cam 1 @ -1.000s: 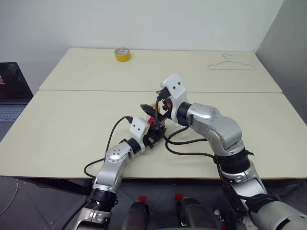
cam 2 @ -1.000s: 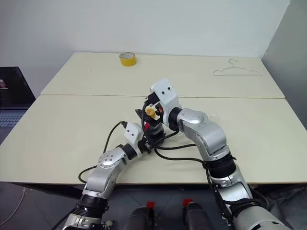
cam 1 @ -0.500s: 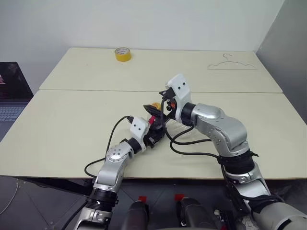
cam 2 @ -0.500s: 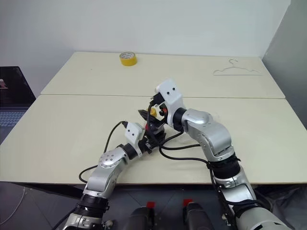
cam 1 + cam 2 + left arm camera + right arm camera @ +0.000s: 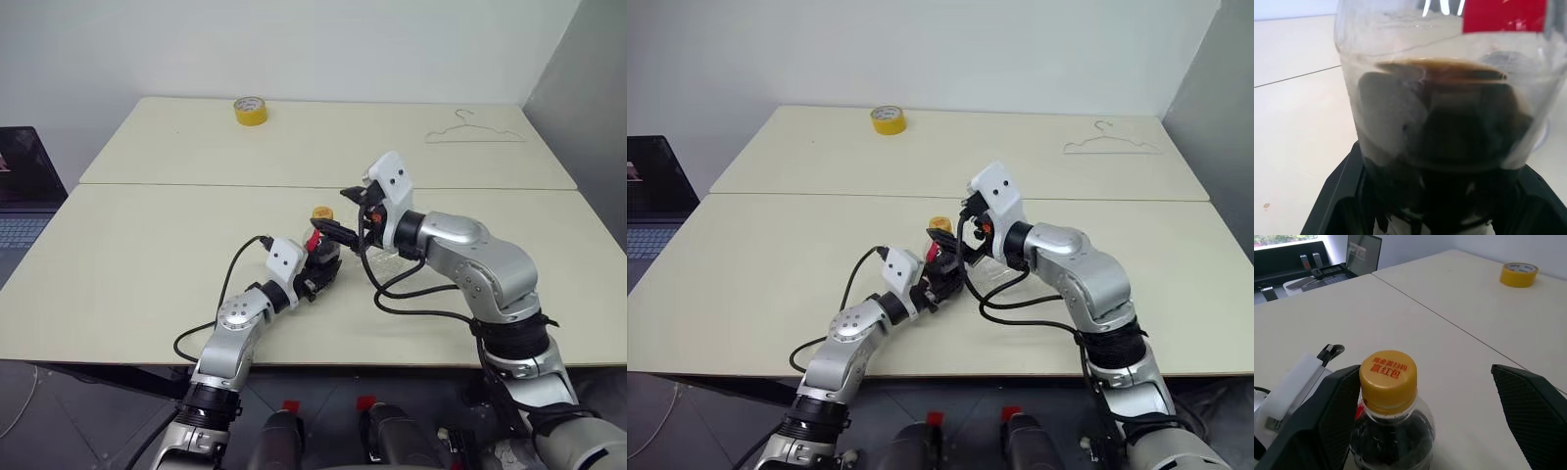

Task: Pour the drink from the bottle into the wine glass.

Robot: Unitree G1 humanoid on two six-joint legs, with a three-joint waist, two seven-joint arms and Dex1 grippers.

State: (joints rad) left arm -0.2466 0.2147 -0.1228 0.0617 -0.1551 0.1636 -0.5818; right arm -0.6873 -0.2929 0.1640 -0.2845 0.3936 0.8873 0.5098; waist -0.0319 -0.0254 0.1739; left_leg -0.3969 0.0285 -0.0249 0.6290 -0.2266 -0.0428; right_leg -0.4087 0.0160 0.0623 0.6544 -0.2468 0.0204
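The bottle, clear with dark drink, a red neck label and a yellow cap, stands upright near the middle of the front table. My left gripper is shut on its lower body, with black fingers on both sides. My right gripper is open at cap height, just right of the bottle. Its fingers stand wide on either side of the cap without touching it. A clear shape, probably the wine glass, shows partly under my right wrist.
A yellow tape roll sits on the far table at the left, and a wire hanger lies at the far right. A laptop stands off the table's left edge. Black cables hang from both wrists over the table.
My right hand has drawn back to the right from over the bottle, so the yellow cap now shows more fully. The left gripper and the bottle have stayed still.
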